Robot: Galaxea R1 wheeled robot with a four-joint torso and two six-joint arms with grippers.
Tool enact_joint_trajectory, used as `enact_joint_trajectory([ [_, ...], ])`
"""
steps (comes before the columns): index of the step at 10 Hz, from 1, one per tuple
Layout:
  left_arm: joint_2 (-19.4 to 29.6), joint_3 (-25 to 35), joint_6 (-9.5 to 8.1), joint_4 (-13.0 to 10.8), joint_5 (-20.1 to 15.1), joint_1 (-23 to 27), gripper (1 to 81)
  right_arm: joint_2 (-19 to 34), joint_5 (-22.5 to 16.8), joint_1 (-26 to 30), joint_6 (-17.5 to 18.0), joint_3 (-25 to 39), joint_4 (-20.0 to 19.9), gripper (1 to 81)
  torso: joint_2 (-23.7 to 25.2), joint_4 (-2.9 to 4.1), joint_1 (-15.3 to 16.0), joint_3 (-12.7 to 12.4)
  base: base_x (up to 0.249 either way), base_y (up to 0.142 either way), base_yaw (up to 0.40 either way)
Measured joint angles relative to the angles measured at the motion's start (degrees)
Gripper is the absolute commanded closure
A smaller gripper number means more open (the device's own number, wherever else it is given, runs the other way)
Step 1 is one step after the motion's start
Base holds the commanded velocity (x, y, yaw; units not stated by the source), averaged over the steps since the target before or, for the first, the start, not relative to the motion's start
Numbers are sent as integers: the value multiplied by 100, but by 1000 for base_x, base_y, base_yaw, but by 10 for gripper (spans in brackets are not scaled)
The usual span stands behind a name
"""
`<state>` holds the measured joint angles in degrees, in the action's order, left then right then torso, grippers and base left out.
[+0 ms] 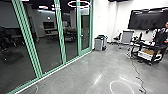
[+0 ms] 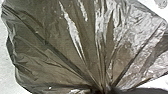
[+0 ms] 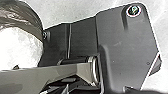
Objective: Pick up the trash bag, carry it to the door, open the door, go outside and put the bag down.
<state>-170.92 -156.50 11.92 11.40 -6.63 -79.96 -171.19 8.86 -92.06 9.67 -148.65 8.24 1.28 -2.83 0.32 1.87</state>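
The trash bag (image 2: 82, 45), dark, translucent and wrinkled, spreads wide in the left wrist view. Its folds converge to a gathered neck, where my left gripper (image 2: 102, 91) is shut on it. Part of the same bag (image 3: 22, 17) bulges beside the robot's dark base plate in the right wrist view. How my right gripper stands cannot be told. Ahead in the head view, a green-framed glass door (image 1: 85, 30) with a handle stands at the far end of the glass wall.
Green-framed glass panels (image 1: 47, 37) run along the left. Grey bins (image 1: 100, 43) stand past the door. On the right are a black cart (image 1: 149, 47) with a box, a person (image 1: 160, 35) behind it, and a cable (image 1: 137, 72) on the floor. A large screen (image 1: 147, 18) hangs behind.
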Motion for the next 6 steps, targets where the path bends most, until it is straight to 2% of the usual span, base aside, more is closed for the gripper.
enact_joint_trajectory([
  [6, 0, 2, 0, -2, -1, 13, 811, 0, -5, 2, 0, -11, 0, 10, 0, 0, 0, 0, 156, 0, 0],
])
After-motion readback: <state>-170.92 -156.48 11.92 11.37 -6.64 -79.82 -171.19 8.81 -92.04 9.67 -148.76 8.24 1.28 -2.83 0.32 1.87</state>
